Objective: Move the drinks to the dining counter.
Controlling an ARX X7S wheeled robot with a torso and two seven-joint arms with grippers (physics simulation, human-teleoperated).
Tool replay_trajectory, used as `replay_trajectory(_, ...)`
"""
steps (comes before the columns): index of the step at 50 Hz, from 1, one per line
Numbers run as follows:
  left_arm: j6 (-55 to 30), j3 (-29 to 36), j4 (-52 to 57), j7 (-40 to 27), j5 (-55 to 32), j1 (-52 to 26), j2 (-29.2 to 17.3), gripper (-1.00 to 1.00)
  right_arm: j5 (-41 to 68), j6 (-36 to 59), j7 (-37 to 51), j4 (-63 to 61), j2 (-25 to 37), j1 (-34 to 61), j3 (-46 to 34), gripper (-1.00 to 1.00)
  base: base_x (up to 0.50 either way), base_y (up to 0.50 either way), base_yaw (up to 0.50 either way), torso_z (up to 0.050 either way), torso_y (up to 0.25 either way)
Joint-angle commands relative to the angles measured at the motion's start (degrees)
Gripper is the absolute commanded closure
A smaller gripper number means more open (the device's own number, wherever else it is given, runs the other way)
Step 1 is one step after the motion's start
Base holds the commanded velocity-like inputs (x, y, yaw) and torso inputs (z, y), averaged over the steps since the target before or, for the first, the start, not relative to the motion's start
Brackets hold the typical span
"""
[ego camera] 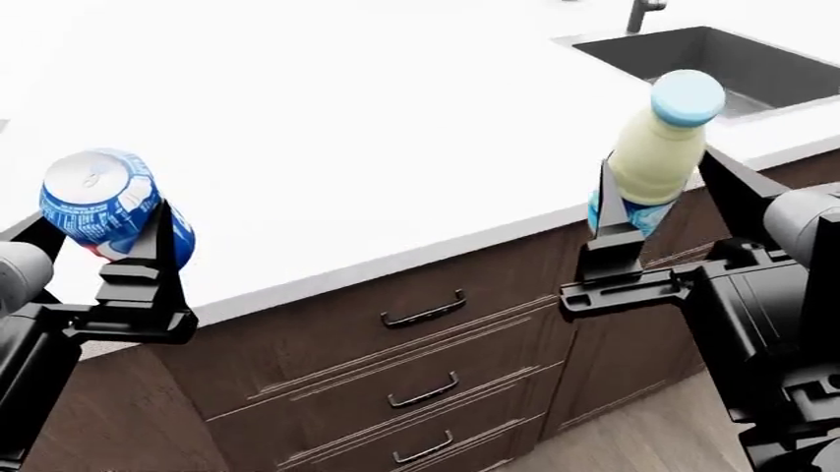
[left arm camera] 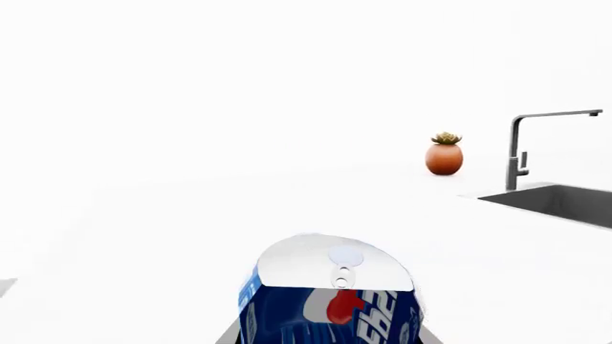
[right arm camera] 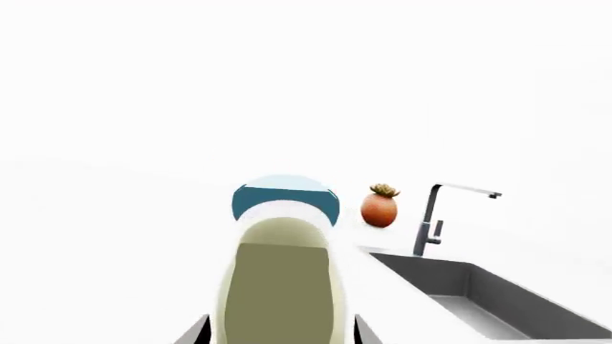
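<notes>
Left fingers (ego camera: 148, 258) clasp the soda can (ego camera: 108, 205); right fingers (ego camera: 615, 228) seemingly grip the bottle (ego camera: 656, 147) low.

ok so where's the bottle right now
In the head view the bottle is at the right, held in the right gripper over the counter's front edge, near the sink.

You have one soda can (ego camera: 102, 202), one cream bottle (ego camera: 654, 147), two hands (ego camera: 112, 280) (ego camera: 663, 246), one counter (ego camera: 368, 128), one sink (ego camera: 715, 59), one faucet (left arm camera: 531, 147), one potted succulent (left arm camera: 445, 154) and three drawer handles (ego camera: 423, 313).
</notes>
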Motion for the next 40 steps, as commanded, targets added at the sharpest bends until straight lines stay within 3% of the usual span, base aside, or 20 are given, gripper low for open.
replay_trajectory(1, -0.39, 0.37, 0.15, -0.42, -0.16, -0.09, -0.01, 1.00, -1.03, 0.46, -0.24, -0.15, 0.14, 0.36, 0.83, 1.00, -0.10, 0.04, 0.50, 0.000, 0.000)
replay_trajectory(40, -0.39, -0.27, 0.15, 0.19, 0.00, -0.10, -0.01, 1.00, -1.39, 0.50, -0.53, -0.29, 0.08, 0.27, 0.00, 1.00, -0.10, 0.03, 0.50, 0.000, 0.001)
